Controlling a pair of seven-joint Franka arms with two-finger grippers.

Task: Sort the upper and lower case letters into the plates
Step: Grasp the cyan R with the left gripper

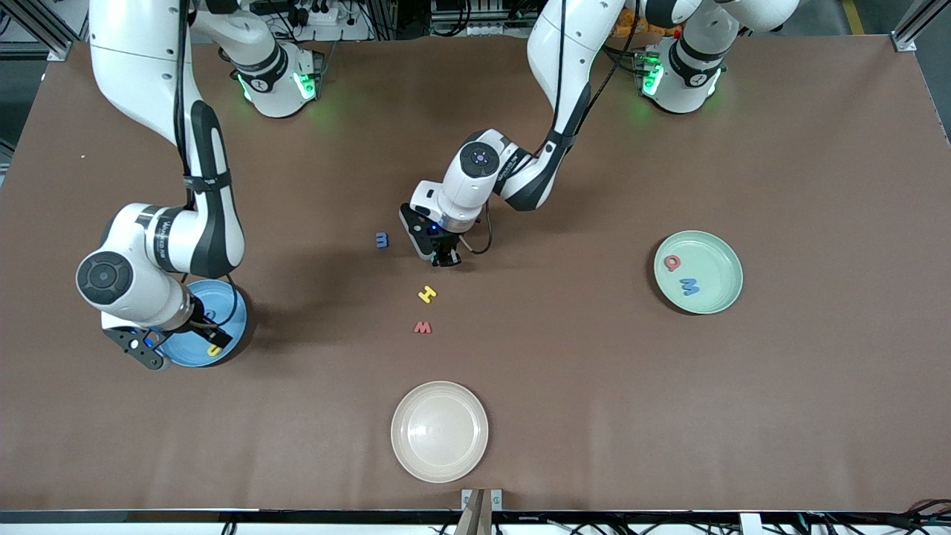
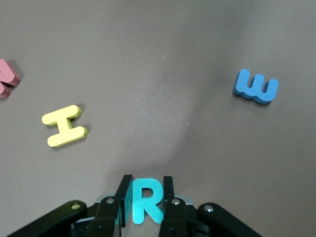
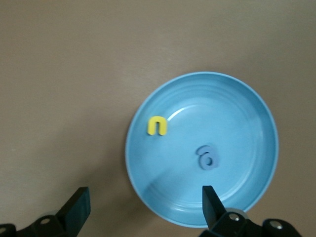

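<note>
nearest lies cream plate (image 1: 439, 431), bare; left gripper (image 2: 146, 205) is clamped across teal r (image 2: 146, 201) at mid-table, probably light stiff foam; right gripper (image 3: 143, 210), fingers spread and empty, hangs over blue plate (image 3: 247, 118)

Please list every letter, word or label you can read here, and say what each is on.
"R": teal letter, clamped in the left pincer.
"H": yellow letter, on the table.
"W": red letter, on the table.
"u": yellow letter, in the blue plate.
Print on the left arm's wrist: unreadable.
</note>
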